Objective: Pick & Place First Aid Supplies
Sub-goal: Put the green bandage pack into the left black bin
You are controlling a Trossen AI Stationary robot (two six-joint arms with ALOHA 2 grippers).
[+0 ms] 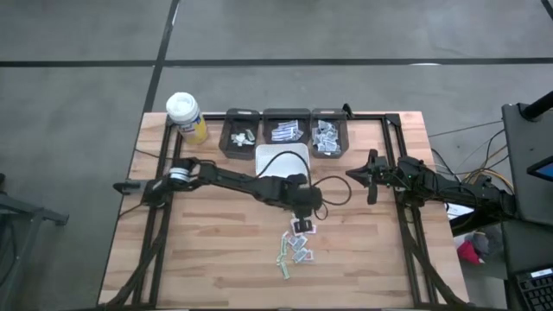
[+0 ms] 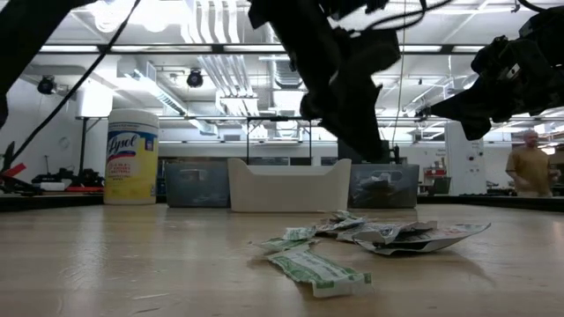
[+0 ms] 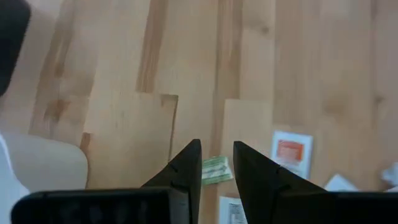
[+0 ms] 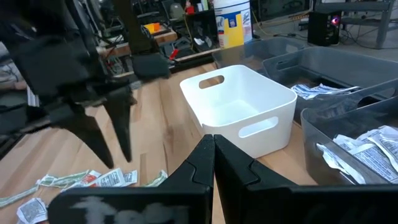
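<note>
The first aid supplies lie as a loose pile of small white packets [image 1: 298,248] with green and red print, flat on the wooden table near its middle; the low view shows the pile [image 2: 374,232] with a green strip [image 2: 317,269] in front. My left gripper [image 1: 302,218] hovers just above the far side of the pile, pointing down, fingers narrowly open and empty [image 3: 217,163]; a green packet [image 3: 216,169] shows below the gap and a red-printed one [image 3: 291,151] beside it. My right gripper [image 1: 363,175] waits shut [image 4: 213,142] right of the white bin.
A white handled bin [image 1: 282,160] stands far of the pile. Behind it sit three dark bins [image 1: 286,130] with sorted packets. A white-capped yellow wipes bottle [image 1: 186,117] stands at the far left corner. A person [image 2: 527,164] stands in the room beyond.
</note>
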